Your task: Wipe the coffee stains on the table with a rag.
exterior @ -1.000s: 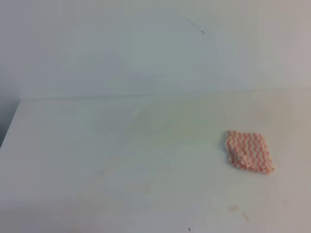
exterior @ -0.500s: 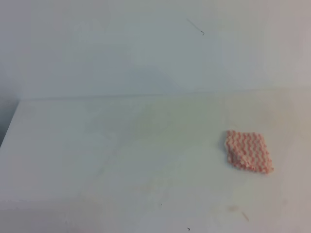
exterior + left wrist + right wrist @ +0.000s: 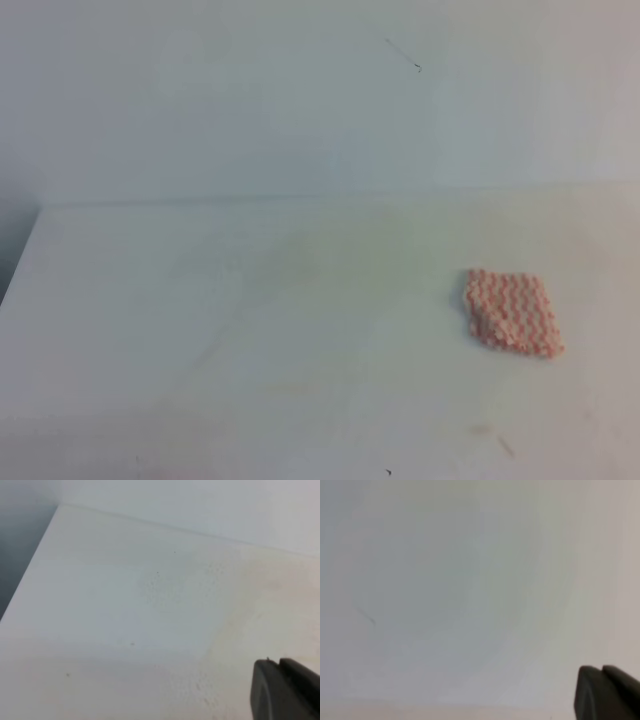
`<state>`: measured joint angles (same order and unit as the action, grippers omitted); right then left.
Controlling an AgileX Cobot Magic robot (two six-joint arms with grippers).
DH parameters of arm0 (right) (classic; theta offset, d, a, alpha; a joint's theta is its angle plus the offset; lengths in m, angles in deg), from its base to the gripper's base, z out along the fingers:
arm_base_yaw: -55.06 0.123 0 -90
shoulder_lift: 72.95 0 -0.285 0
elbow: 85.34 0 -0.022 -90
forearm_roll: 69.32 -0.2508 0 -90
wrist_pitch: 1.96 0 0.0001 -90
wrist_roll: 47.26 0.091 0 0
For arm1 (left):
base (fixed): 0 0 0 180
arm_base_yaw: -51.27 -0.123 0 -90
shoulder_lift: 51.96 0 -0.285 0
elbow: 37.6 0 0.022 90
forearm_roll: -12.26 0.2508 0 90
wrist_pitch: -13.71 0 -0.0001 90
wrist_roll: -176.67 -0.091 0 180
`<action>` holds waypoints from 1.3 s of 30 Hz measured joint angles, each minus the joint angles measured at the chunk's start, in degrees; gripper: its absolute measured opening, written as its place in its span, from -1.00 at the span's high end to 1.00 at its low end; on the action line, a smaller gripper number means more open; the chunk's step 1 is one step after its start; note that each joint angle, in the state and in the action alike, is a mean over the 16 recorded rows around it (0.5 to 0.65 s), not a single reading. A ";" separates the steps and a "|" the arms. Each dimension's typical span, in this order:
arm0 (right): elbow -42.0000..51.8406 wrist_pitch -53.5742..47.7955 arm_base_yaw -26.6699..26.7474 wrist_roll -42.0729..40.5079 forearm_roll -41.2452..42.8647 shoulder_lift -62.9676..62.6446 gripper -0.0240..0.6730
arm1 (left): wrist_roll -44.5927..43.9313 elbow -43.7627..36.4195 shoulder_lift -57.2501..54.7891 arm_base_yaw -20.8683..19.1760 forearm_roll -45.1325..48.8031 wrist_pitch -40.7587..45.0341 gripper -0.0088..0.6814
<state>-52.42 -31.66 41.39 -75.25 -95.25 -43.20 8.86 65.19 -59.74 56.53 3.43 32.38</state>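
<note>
Apparently the wiping is over, or nearly so, judging by how the table [image 3: 200, 300] looks. Nearest the camera in the high view, by the front edge, only a faint tan smudge [image 3: 482, 430] with a thin mark beside it shows; whether this is a last trace of the coffee stains is hard to tell. No puddle shows anywhere on the white top.

Further back and to the right, the rag [image 3: 512, 311] lies flat on the table, pink-and-white zigzags up, with nothing touching it. Neither arm appears in the high view.

The left gripper [image 3: 285, 690] shows only as a dark tip in the corner of its wrist view, fingers apparently pressed together and holding nothing, over bare table near the left edge. The right gripper [image 3: 606, 692] is likewise a dark tip in its own view, closed and empty, facing a pale blank surface.

What may remain, as a judgement, is at most that faint front mark; otherwise the job looks finished and the rag set down.
</note>
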 joint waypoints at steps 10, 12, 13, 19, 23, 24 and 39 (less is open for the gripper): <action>1.72 0.72 -2.88 4.88 5.70 -10.45 0.94 | 0.00 0.00 0.00 0.00 0.00 0.00 0.98; 3.55 1.20 -2.90 8.65 8.39 -11.24 0.94 | 0.00 0.00 0.00 0.00 0.00 0.00 0.98; 4.78 1.59 -2.90 10.84 9.98 -11.49 0.94 | 0.00 0.00 0.00 0.00 0.00 0.00 0.98; 15.10 6.10 -2.73 25.37 20.92 -11.76 0.94 | 0.00 0.00 0.00 0.00 0.00 0.00 0.98; 23.58 10.12 -1.08 33.72 27.31 -11.71 0.94 | 0.00 0.00 0.00 0.00 0.00 0.00 0.98; 25.69 11.17 -0.39 35.19 28.46 -11.71 0.94 | 0.00 0.00 0.00 0.00 0.00 0.00 0.98; 43.51 13.97 10.99 38.85 32.19 -17.96 0.94 | 0.00 0.00 0.00 0.00 0.00 0.00 0.98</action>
<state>-8.91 -17.69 52.37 -36.40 -63.06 -61.17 8.86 65.19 -59.74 56.53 3.43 32.38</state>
